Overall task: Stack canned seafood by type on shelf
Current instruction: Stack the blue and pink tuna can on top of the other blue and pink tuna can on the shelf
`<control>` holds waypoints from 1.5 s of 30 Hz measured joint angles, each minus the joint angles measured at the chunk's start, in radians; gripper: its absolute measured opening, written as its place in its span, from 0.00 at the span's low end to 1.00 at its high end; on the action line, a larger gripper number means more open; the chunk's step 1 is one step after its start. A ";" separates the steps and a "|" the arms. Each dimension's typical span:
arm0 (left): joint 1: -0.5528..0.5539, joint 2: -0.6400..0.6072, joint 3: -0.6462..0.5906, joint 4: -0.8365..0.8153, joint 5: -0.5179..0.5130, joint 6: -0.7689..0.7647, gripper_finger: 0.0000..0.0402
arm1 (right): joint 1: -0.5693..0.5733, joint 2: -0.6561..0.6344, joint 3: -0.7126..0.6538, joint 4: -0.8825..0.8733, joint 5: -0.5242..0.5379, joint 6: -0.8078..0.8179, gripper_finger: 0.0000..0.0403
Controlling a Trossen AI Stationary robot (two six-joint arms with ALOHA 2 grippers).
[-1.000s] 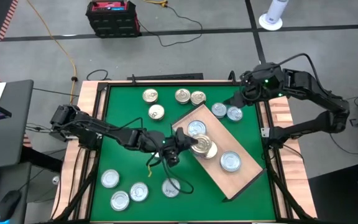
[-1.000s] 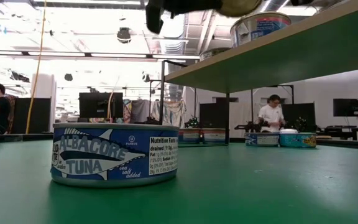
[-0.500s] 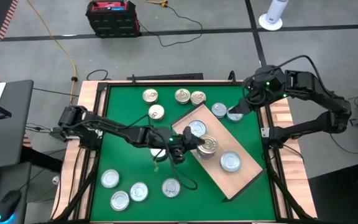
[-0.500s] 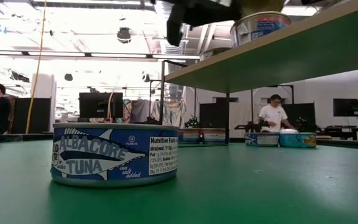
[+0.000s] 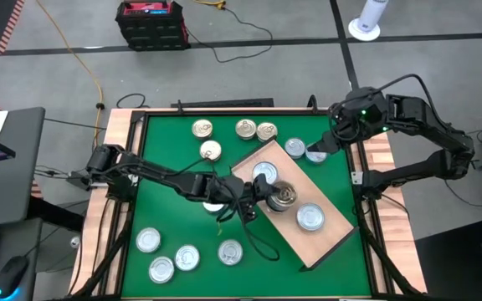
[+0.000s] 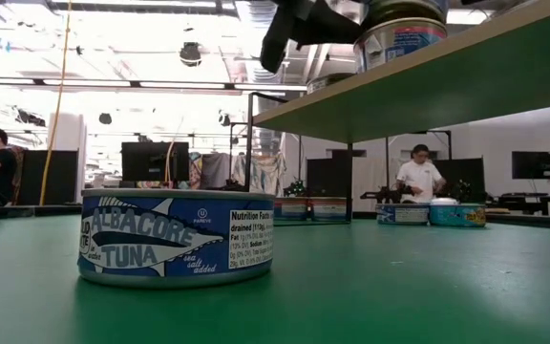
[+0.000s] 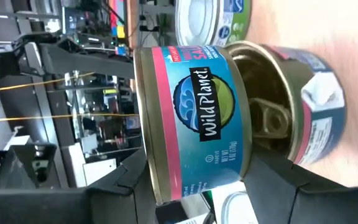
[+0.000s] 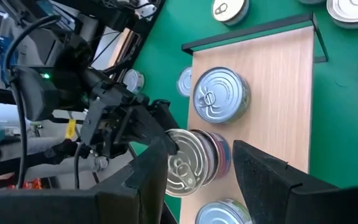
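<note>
Left gripper [image 5: 266, 197] is clamped on a Wild Planet can [image 7: 191, 121], and I have it over the shelf [image 5: 333, 237], right on top of a gold-lidded can [image 7: 284, 118] of what looks like the same kind. My right gripper [image 5: 320, 144] hangs over the far right corner of the green mat [image 5: 174, 163], above the two silver cans there [image 5: 305, 151]; its jaws are partly open. By my reckoning the job is barely begun: the board, lying at a slant in the middle of the mat, carries a silver can near its far end [image 5: 264, 172], the pair I am building in the middle, and another silver can toward its near end [image 5: 310, 217]. Left to sort are four gold-lidded cans on the far side [image 5: 211, 150] and four silver ones at the near left [image 5: 187, 257], besides the two under the right arm. Only the left wrist view gives me the label and the lid below, telling me the stack matches. Only the low view reads the albacore tuna can [image 6: 177, 236] on the mat. Looking down from above, I get the layout but no labels. Over on the right wrist view, I see the left arm's fingers [image 8: 160, 134] holding the can across its top and bottom.
</note>
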 joint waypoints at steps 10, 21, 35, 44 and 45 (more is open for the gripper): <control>-0.010 0.000 0.001 -0.004 -0.003 -0.063 0.56 | 0.000 0.000 0.000 0.002 0.000 -0.014 0.51; -0.010 -0.010 0.000 -0.012 -0.013 -0.058 0.71 | 0.000 0.001 0.000 0.002 0.000 -0.013 0.51; 0.002 -0.044 0.000 -0.098 0.064 -0.113 0.71 | -0.001 0.001 0.000 0.006 0.000 -0.018 0.51; 0.010 -0.053 0.020 -0.153 0.110 -0.171 0.71 | -0.001 0.001 0.000 0.006 0.000 -0.024 0.51; 0.014 -0.054 0.026 -0.167 0.120 -0.181 0.71 | -0.001 0.001 0.000 0.006 0.000 -0.024 0.51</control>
